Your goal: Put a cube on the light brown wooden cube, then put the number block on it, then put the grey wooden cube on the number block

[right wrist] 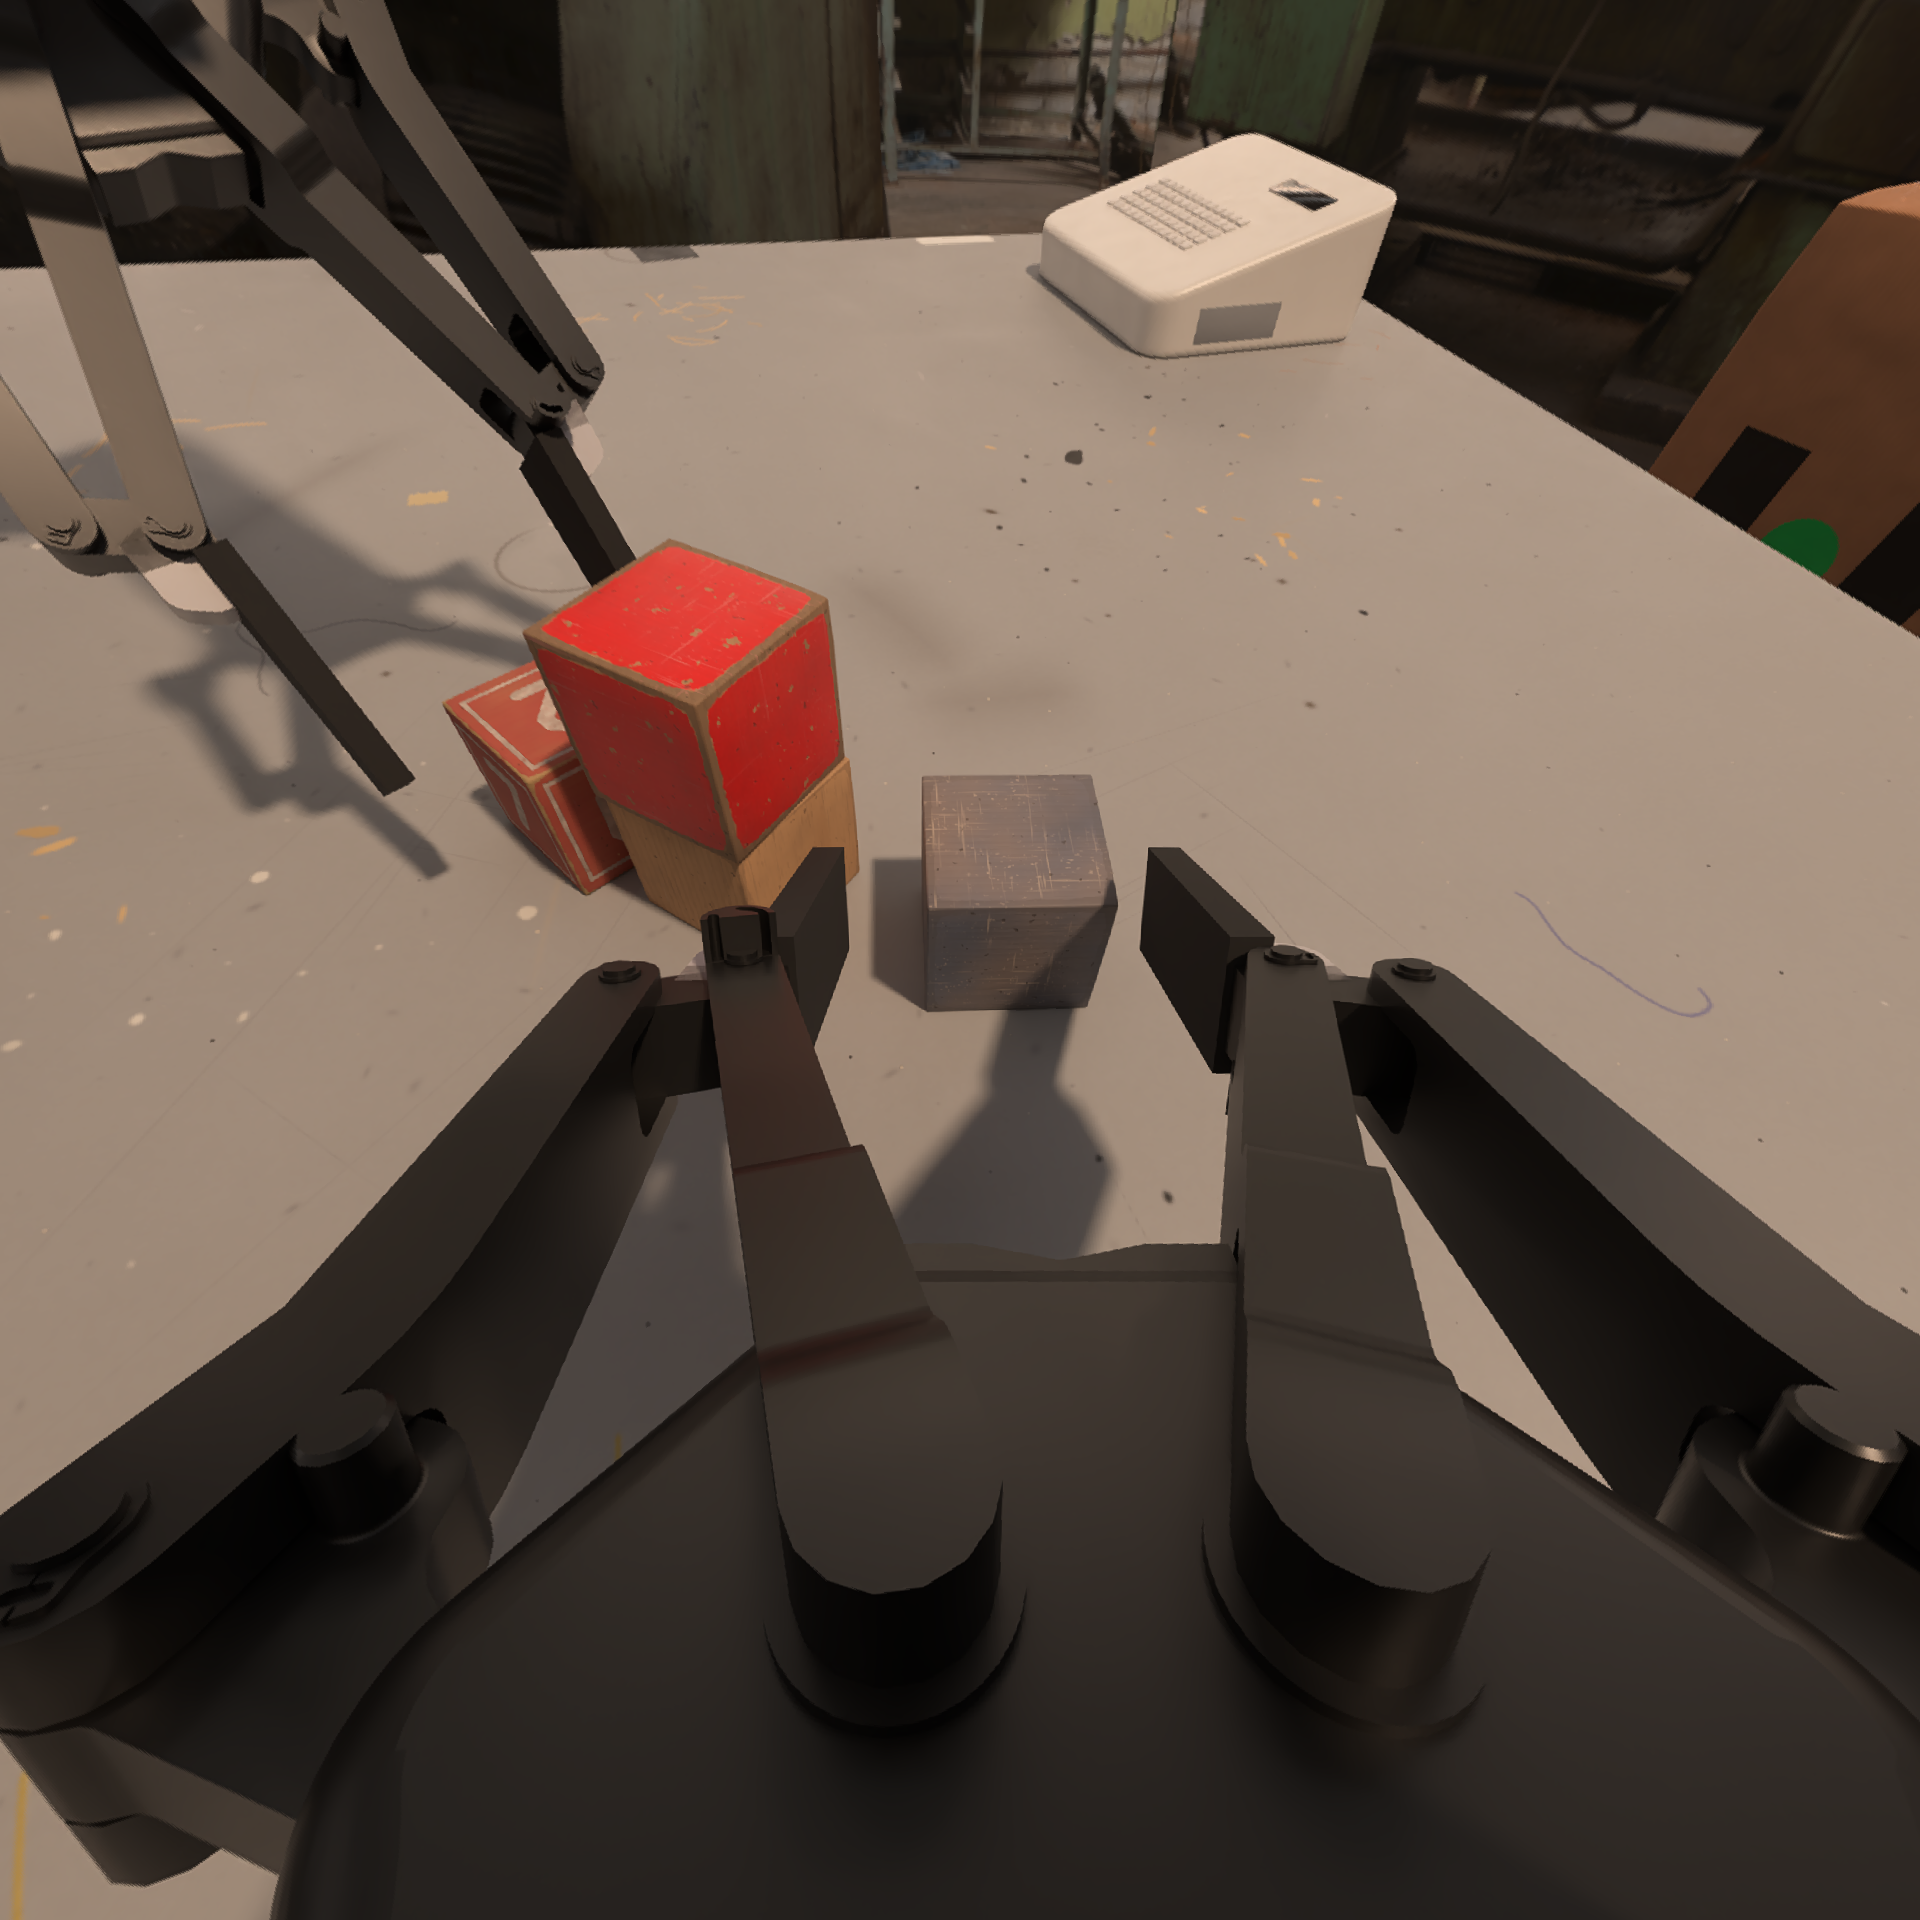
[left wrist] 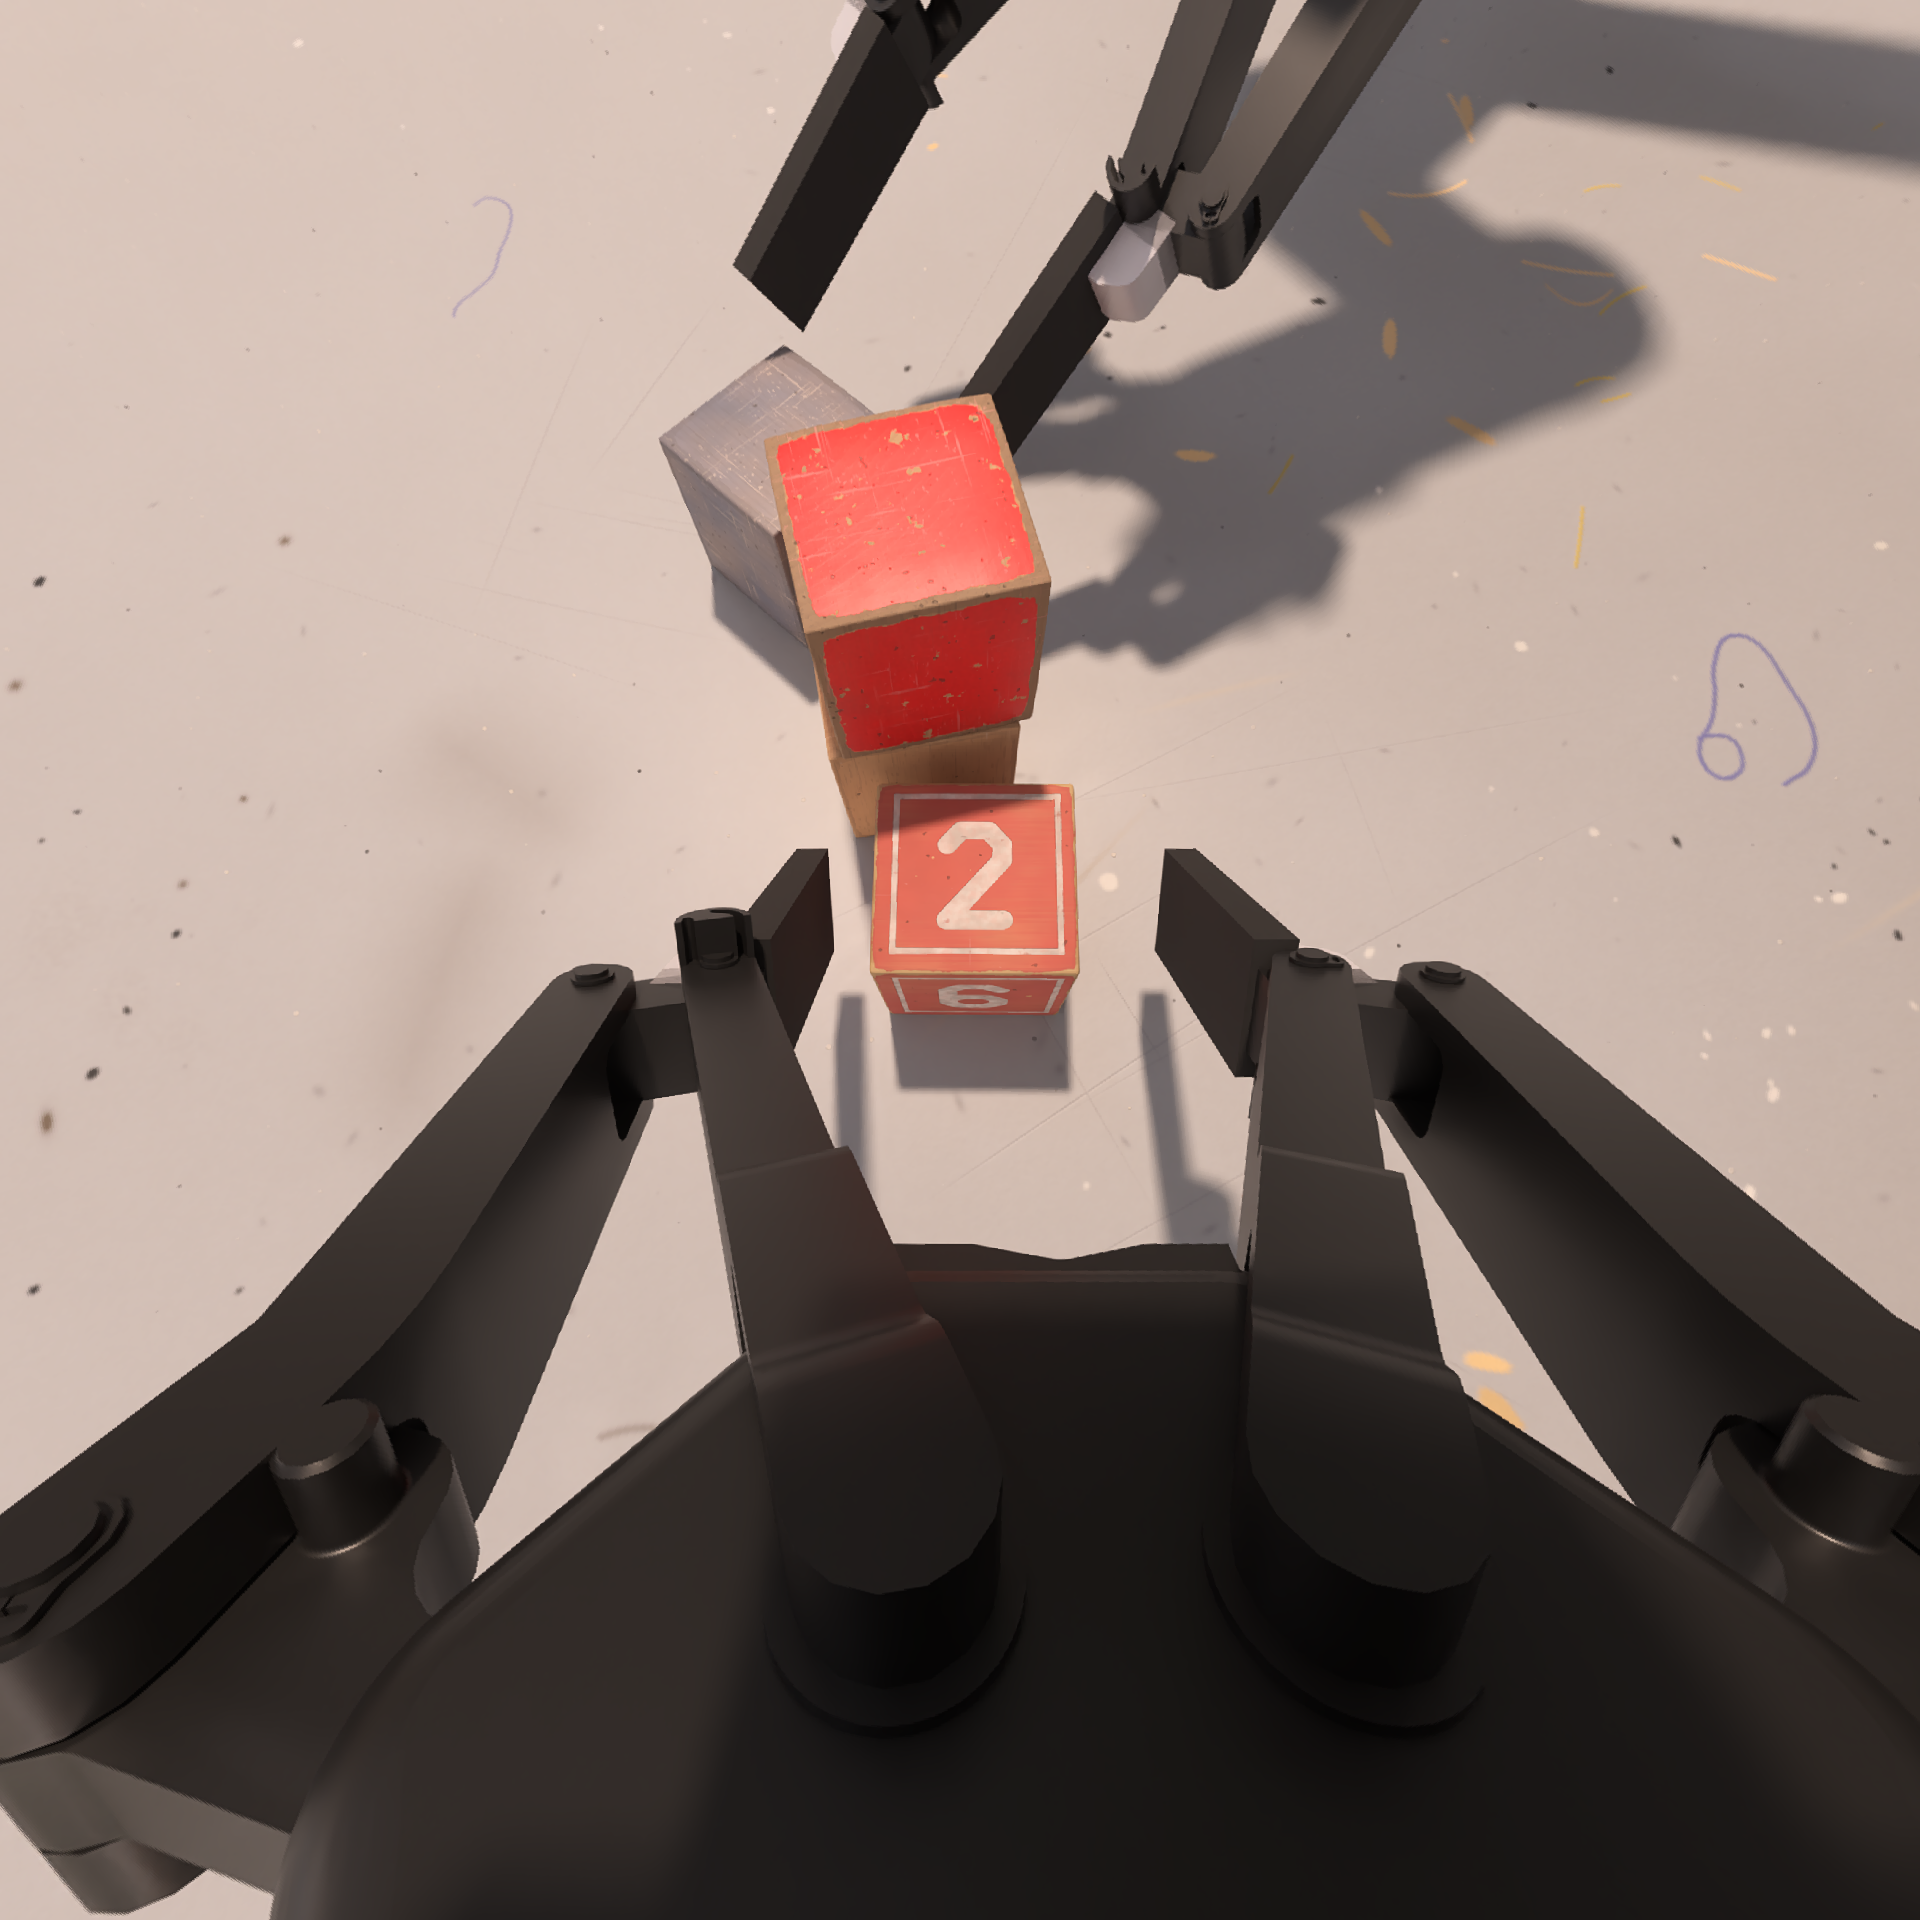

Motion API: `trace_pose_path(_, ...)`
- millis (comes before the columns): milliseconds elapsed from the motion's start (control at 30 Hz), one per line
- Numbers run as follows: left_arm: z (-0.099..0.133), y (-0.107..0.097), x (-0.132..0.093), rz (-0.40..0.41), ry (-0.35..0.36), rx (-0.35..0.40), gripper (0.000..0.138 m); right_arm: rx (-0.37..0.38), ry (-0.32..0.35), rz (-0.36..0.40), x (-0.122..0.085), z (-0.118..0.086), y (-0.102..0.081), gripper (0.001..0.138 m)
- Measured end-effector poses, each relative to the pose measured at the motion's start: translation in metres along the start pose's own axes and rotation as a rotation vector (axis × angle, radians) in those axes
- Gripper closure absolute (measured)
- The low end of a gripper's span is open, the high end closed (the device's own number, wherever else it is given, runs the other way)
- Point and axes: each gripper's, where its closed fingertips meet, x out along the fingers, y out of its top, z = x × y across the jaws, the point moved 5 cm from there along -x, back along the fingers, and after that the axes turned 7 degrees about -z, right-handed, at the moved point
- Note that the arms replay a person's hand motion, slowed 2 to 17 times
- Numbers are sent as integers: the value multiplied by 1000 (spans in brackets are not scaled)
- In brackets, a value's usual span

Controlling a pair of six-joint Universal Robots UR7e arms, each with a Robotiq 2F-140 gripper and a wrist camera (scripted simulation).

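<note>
The grey counter [right wrist: 1299, 644] is seen spotted with small marks and thin scribbles. At 1 o'clock in the right wrist view a white sloped device [right wrist: 1221, 249] is placed near the far edge, and at 2 o'clock a brown cardboard box [right wrist: 1829, 416] is partly shown.

The left tool [left wrist: 995, 914] is held with its fingers spread wide, and nothing is pinched; the number block [left wrist: 975, 894] is seen between the fingertips, resting on the counter, and contact with the pads cannot be told. The right tool [right wrist: 992, 914] is also spread wide and empty, with the grey wooden cube [right wrist: 1013, 894] lying between its fingertips on the counter.

The red cube [left wrist: 914, 571] is set on the light brown wooden cube [left wrist: 914, 774], slightly turned against it. In the left wrist view this stack is found at 12 o'clock from the number block, just beside it, and the grey wooden cube is placed behind the stack at 11 o'clock.
</note>
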Motion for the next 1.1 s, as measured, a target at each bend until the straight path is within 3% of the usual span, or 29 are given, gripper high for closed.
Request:
trace_pose_path(367,-1,-4,12,-34,0,-5,58,-18,32,-20,13,5,-4,62)
trace_pose_path(833,-4,-5,17,-37,20,22,86,-29,35,-33,25,10,-7,62)
trace_pose_path(1100,-7,-6,14,-61,25,42,86,-24,42,-17,29,11,-6,63)
